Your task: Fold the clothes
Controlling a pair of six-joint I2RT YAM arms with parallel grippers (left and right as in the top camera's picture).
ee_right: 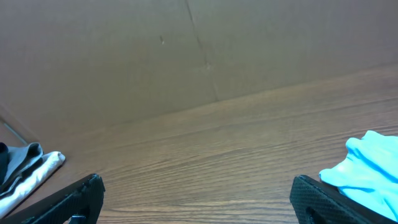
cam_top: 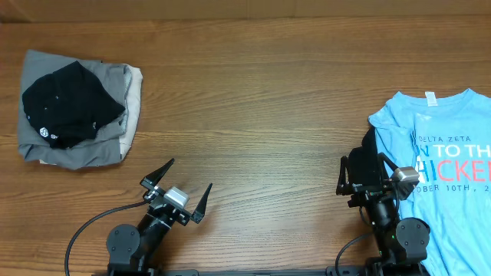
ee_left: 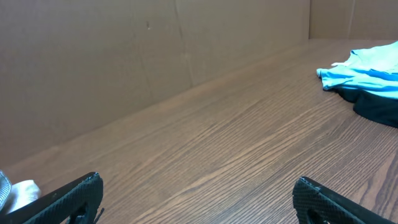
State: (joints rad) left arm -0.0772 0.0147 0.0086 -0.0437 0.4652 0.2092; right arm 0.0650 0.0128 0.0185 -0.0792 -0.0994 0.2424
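Note:
The clothes lie in two places. At the table's far left a black T-shirt [cam_top: 71,103] with a small white mark sits crumpled on a folded grey and white pile [cam_top: 115,134], whose edge [ee_right: 25,167] shows in the right wrist view. On the right a light-blue printed T-shirt [cam_top: 445,146] [ee_left: 367,71] [ee_right: 367,169] is spread flat, and a dark shape [ee_left: 376,107] shows at its left edge. My left gripper [cam_top: 190,175] [ee_left: 198,180] stands open over bare wood at the front left. Just left of the blue shirt, my right gripper [cam_top: 362,165] [ee_right: 198,180] is open with nothing between its fingers.
A brown cardboard wall [ee_left: 124,62] [ee_right: 186,56] runs along the far side of the wooden table [cam_top: 261,100]. Bare wood lies between the two lots of clothes. Both arm bases [cam_top: 126,245] [cam_top: 403,238] sit at the front edge.

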